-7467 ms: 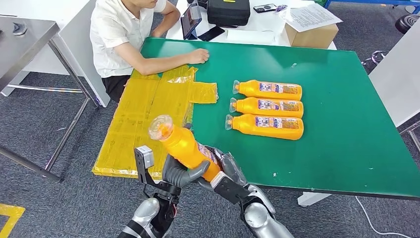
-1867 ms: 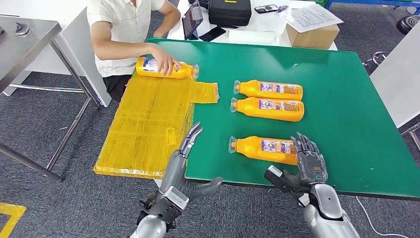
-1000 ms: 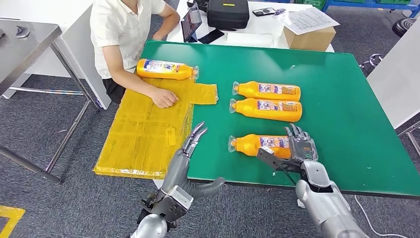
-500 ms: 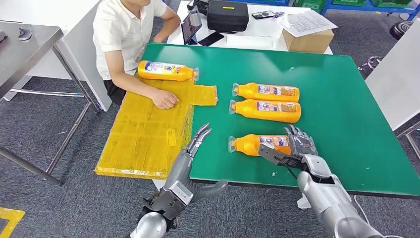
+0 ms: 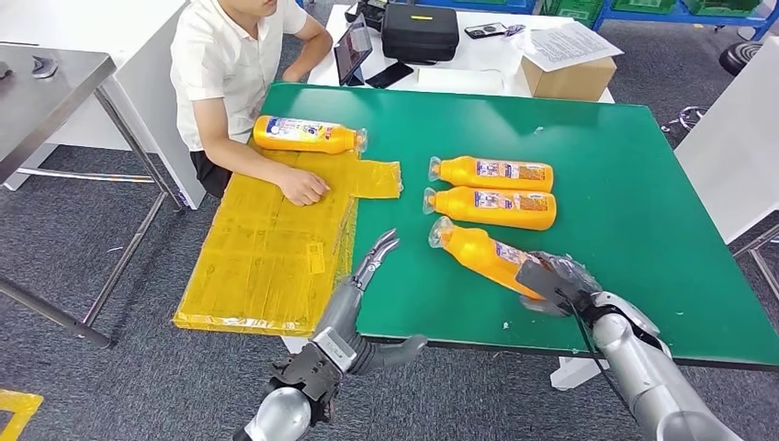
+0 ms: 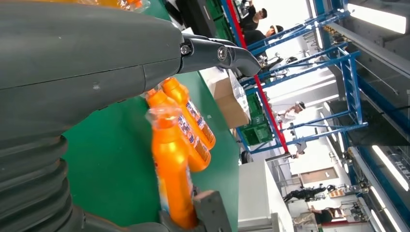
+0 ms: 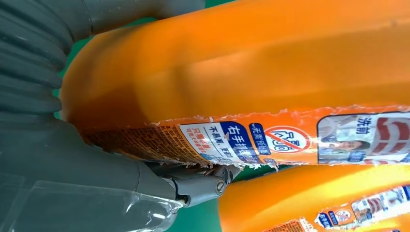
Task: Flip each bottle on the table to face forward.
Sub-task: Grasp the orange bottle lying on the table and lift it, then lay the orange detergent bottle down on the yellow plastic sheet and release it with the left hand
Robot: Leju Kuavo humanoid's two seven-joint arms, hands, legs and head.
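The right robot hand (image 5: 554, 280) grips a glossy orange plastic bottle (image 5: 482, 254) by its base; the left robot hand (image 5: 367, 276) is spread, empty.

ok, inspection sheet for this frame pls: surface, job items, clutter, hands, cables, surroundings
Surface: green table; yellow sheet draped over its left edge.
Job's things: held bottle tilted, cap end up; two bottles lying side by side behind it, caps left; fourth bottle lying on the yellow sheet.
Clutter: small white specks on the table near its front edge.
Hands: right hand grips the held bottle's base; left hand holds nothing, fingers apart.
Cables: white cable on the floor.
Surroundings: seated person, hand on the sheet; cardboard box, black case on the white table behind.
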